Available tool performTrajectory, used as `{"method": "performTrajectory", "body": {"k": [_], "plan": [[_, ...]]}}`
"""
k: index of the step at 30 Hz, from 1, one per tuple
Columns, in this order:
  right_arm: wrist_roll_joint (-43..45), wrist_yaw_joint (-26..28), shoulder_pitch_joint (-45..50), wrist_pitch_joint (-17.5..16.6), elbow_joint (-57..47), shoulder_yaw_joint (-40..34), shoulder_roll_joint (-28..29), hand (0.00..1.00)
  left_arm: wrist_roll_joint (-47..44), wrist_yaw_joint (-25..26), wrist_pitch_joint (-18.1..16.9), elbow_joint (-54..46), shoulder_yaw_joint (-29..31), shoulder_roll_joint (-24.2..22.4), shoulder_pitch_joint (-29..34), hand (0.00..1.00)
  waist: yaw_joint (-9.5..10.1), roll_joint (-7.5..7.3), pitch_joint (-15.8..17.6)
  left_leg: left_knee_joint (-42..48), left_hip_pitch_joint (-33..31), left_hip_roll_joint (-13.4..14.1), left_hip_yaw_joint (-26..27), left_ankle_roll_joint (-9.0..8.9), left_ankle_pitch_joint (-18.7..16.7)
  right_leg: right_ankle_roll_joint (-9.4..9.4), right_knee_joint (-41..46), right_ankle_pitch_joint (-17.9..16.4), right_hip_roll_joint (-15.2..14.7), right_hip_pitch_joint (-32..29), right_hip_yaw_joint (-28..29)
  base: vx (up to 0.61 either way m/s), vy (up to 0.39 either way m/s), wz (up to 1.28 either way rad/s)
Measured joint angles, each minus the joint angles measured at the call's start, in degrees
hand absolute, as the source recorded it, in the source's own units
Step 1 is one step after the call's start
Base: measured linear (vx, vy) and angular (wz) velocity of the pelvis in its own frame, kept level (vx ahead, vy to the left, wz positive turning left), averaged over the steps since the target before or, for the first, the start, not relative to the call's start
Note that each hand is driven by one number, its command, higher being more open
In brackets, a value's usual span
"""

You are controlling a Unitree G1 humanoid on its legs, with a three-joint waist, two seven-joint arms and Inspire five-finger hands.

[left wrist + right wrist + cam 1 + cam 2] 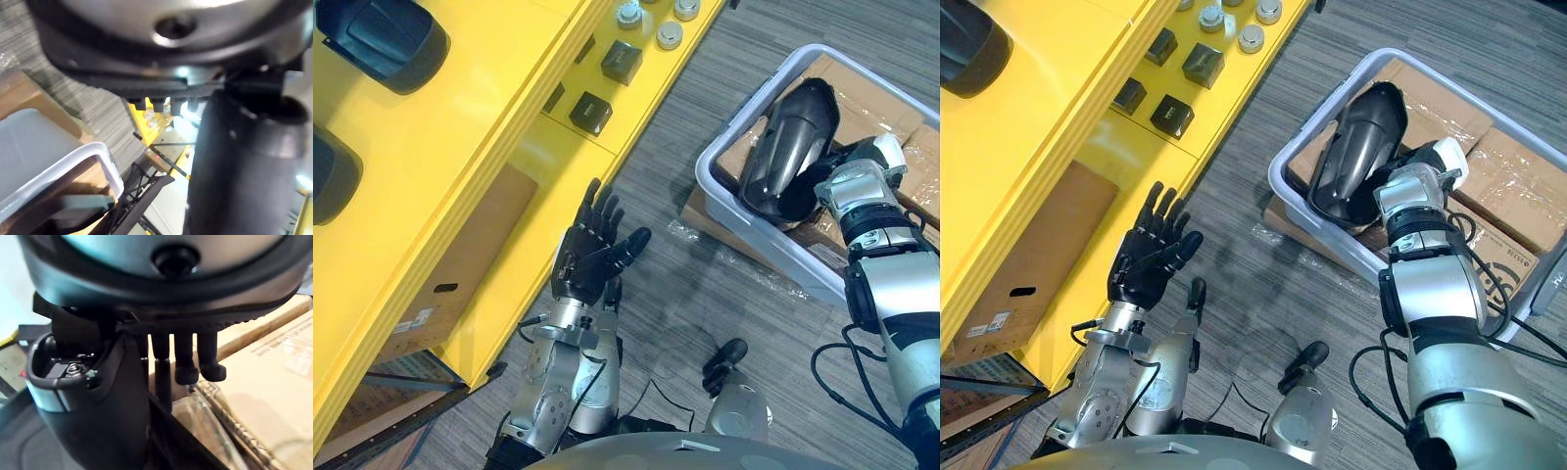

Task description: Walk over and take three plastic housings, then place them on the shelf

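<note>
The yellow shelf takes up the left side of the head views, and two more housings, both black, sit on its top level: one at the upper left corner, the other cut by the left edge just below it. On a lower level, towards the top centre, are dark blocks and silver round parts. A cardboard box is tucked under the shelf at lower left.

The left hand is raised in the centre of the frame above the grey carpet floor, palm showing, its fingers straight and spread, holding nothing.

On the right a pale grey bin stands on a cardboard box, with cardboard boxes in it. A black plastic housing lies in the bin on the cardboard boxes, its top inside the rim. The right hand is pressed against the housing's lower right side. In the right wrist view its fingers hang close together with the tips bent, the thumb opposite them, and a dark edge (the housing's rim, as far as can be made out) runs between thumb and fingers, so the hand appears to pinch the housing.
</note>
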Motion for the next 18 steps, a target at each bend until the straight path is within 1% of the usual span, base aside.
{"method": "performTrajectory", "body": {"k": [3, 6, 9, 11, 12, 14, 16, 18], "plan": [[-0.25, 0.66, -0.24, 0.46, 0.02, 0.44, -1.96, 0.0, 0.03, 0.05, -0.03, -0.01, 1.04, 0.01, -0.02, 1.0, -0.03, 0.0, 0.06, 0.0, -0.2, -0.17, -0.09, 0.07, 0.09, 0.0, 0.0, 0.0, -0.15, -0.08, -0.08, -0.06, -0.019, 0.03], [-0.29, 1.08, -0.47, 0.35, 0.02, 0.43, -5.52, 0.0, 0.09, -0.02, -0.04, -0.22, 2.45, 0.32, 0.08, 1.0, -0.18, -0.02, 0.45, 0.0, -0.52, -0.19, -0.21, 0.11, 0.24, 0.02, 0.02, 0.03, -0.14, -0.33, -0.06, -0.06, -0.023, 0.03], [-0.31, 1.02, -0.68, -1.4, 0.01, 0.4, -7.78, 0.0, 0.29, -0.33, -0.03, -0.34, 3.58, 0.95, -0.01, 1.0, -1.02, -0.06, 0.47, 0.0, -0.67, -0.18, 0.04, 0.15, 0.32, 0.1, 0.03, 0.13, -0.14, -0.67, 0.35, -0.05, -0.024, -0.05], [-1.01, -0.08, -0.79, -5.28, -0.27, 0.41, -8.69, 0.0, 0.21, -0.57, 0.26, -1.93, 3.99, 1.36, -0.59, 1.0, -2.05, -0.1, 0.5, 0.0, -0.57, -0.04, 0.58, 0.15, 0.33, 0.11, 0.03, 0.28, -0.07, -0.99, 0.95, -0.05, -0.033, -0.11], [-1.48, -0.74, -0.79, -6.33, -0.46, 0.42, -8.69, 0.0, 0.18, -0.8, 0.67, -2.51, 4.09, 1.49, -0.71, 1.0, -2.36, -0.1, 0.5, -0.01, -0.45, 0.02, 0.76, 0.15, 0.33, 0.08, 0.02, 0.35, -0.02, -1.0, 1.06, -0.04, -0.033, -0.13], [-3.02, -3.45, -0.78, -9.55, -1.71, 0.44, -8.69, 0.0, 0.19, -1.73, 2.12, -2.91, 4.11, 1.83, -2.57, 1.0, -2.87, -0.1, 0.49, -0.03, 0.17, 0.38, 1.74, 0.15, 0.32, -0.05, -0.23, 0.57, 0.38, -1.0, 2.03, -0.05, -0.04, -0.2], [-3.86, -5.71, -0.77, -11.72, -5.22, 0.46, -8.69, 0.0, -0.07, -2.86, 4.02, -2.91, 4.22, 2.15, -4.77, 1.0, -3.77, -0.12, 0.48, -0.06, 0.23, 1.09, 2.29, 0.12, 0.31, -0.28, -1.18, 1.08, 1.29, -1.01, 2.55, -0.07, -0.05, -0.2], [-5.58, -7.79, -0.43, -15.43, -10.44, 0.89, -8.75, 0.0, -0.46, -4.21, 8.68, -2.77, 4.09, 3.54, -8.16, 1.0, -4.47, -0.17, 0.44, -0.09, 1.0, 2.05, 3.74, -0.1, 0.19, -0.63, -2.68, 2.16, 2.56, -1.02, 4.08, -0.08, -0.059, -0.34]]}}
